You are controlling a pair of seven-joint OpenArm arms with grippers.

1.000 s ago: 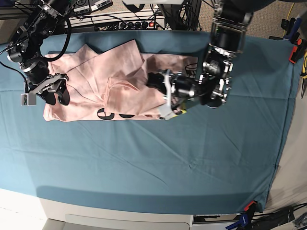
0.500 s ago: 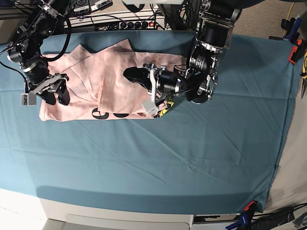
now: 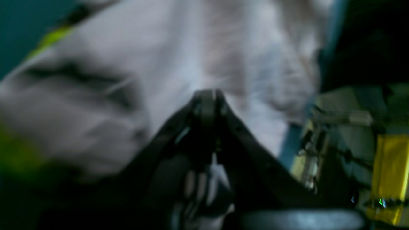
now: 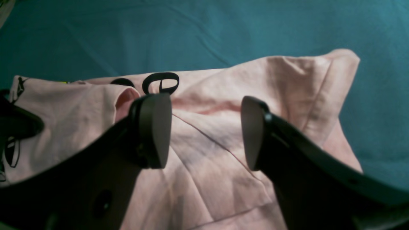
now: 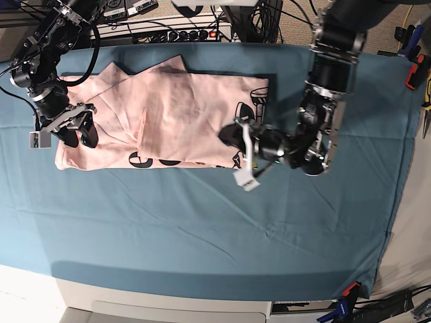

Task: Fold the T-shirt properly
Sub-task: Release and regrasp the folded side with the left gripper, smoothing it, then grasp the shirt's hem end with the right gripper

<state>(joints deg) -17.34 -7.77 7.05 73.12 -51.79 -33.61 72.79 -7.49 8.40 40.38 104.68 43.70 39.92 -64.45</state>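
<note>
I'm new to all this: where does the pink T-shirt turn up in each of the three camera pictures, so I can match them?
Base: the T-shirt lies spread at upper left on the teal cloth.
Left wrist: it fills the upper middle as a blurred pale mass beyond the shut left end effector.
Right wrist: it covers the centre under the open right end effector.
Shared landmark: the black lettering.

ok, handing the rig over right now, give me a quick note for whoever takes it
Left claw: shut, at the T-shirt's right edge; whether it pinches fabric is unclear, its wrist view is blurred.
Right claw: open, hovering over the shirt's left end, holding nothing.
T-shirt: on the teal cloth, far side, bunched into a rough rectangle, black lettering showing at the near and right edges.
Done: partly gathered.
Left: flatten the wrinkles, finish the folds.
</note>
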